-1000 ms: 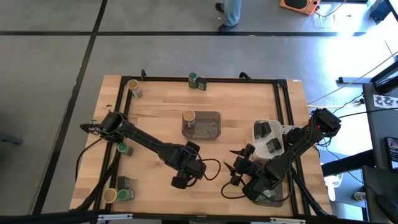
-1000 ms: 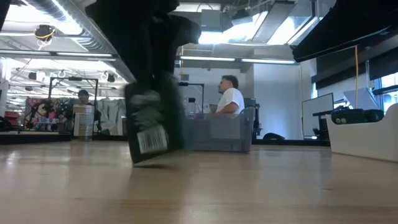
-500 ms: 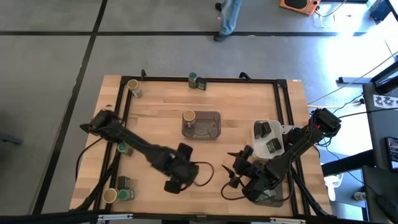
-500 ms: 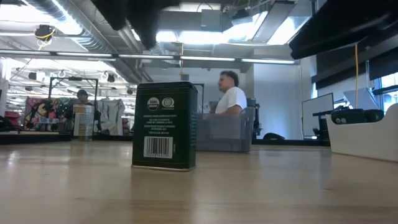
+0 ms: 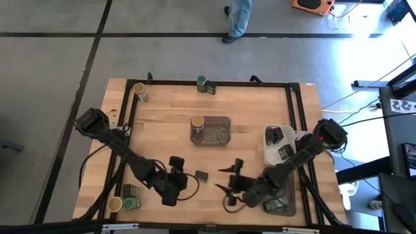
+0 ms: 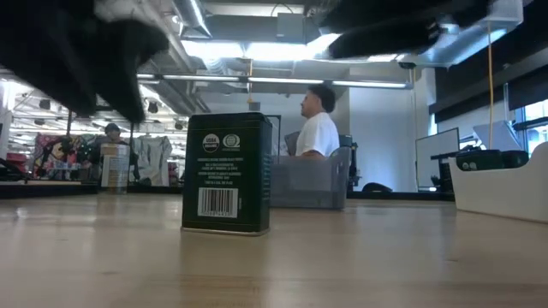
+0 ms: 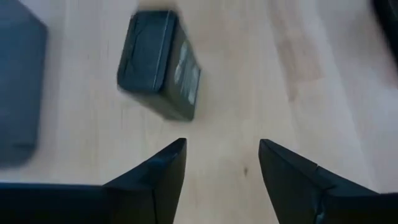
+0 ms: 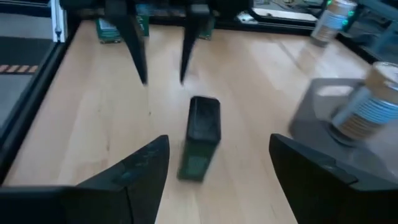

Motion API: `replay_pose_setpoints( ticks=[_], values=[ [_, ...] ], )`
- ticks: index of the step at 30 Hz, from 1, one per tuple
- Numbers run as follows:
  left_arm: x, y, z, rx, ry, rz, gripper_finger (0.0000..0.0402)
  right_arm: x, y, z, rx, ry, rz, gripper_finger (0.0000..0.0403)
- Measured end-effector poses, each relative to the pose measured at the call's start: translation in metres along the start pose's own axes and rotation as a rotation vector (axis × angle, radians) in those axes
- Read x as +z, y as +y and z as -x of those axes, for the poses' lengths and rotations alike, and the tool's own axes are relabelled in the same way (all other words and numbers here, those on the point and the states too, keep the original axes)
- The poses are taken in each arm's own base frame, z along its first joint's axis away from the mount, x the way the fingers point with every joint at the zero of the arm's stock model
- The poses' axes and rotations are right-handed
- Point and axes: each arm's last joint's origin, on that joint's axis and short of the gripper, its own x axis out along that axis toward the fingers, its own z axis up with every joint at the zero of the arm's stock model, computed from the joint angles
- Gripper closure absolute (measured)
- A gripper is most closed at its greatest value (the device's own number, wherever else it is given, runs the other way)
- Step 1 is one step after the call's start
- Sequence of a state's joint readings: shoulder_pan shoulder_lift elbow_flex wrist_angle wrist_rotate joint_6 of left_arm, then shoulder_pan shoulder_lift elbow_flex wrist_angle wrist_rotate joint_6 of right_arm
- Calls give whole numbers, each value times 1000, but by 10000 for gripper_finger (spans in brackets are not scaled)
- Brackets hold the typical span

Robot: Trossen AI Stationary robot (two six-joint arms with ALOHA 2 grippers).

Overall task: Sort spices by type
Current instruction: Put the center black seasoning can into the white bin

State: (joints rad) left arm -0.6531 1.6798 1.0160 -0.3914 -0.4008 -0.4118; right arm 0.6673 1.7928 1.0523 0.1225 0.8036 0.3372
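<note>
While your two arms face each other across the near middle of the table, a dark tin (image 5: 201, 175) stands upright on the bare wood between them, held by neither. In the low view the tin (image 6: 227, 174) shows its barcode side and sits flat on the board. Your left gripper (image 5: 177, 177) is just beside the tin on its left, fingers spread with nothing between them — the left wrist view shows the tin (image 7: 160, 64) lying clear beyond the two fingertips (image 7: 171, 163). Your right gripper (image 5: 229, 181) is near the tin on its other side, jaws spread and empty; in its wrist view the tin (image 8: 201, 135) stands ahead of the fingers (image 8: 144, 163), with the left gripper's two fingers just behind it.

Elsewhere, a tan-lid jar (image 5: 197, 122) stands in the grey tray (image 5: 222, 134) at mid-table. Three dark tins (image 5: 280, 143) lie in the white tray (image 5: 269, 155) on the right. A green-lid jar (image 5: 203, 83) is at the far edge and another tan-lid jar (image 5: 139, 90) at the far left corner. At the near left corner sit a tan-lid jar (image 5: 115, 205) and a green-lid jar (image 5: 134, 203), close together.
</note>
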Motion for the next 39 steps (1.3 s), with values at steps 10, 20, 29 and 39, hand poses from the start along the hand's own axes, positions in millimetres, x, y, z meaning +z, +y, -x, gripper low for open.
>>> replay_pose_setpoints(
  ticks=[10, 20, 29, 39],
  values=[
    [-38, 13, -28, 3, -119, 89, 214, -14, -14, -61, 97, -2, -72, 127],
    [-43, 20, -33, 25, -139, 121, 213, -35, -12, -87, 160, 3, -126, 127],
    [-41, 20, -33, 38, -164, 124, 212, -39, -12, -90, 143, -8, -128, 208],
    [-42, 20, -33, 43, -159, 122, 212, -34, -12, -86, 104, -25, -111, 272]
  ],
)
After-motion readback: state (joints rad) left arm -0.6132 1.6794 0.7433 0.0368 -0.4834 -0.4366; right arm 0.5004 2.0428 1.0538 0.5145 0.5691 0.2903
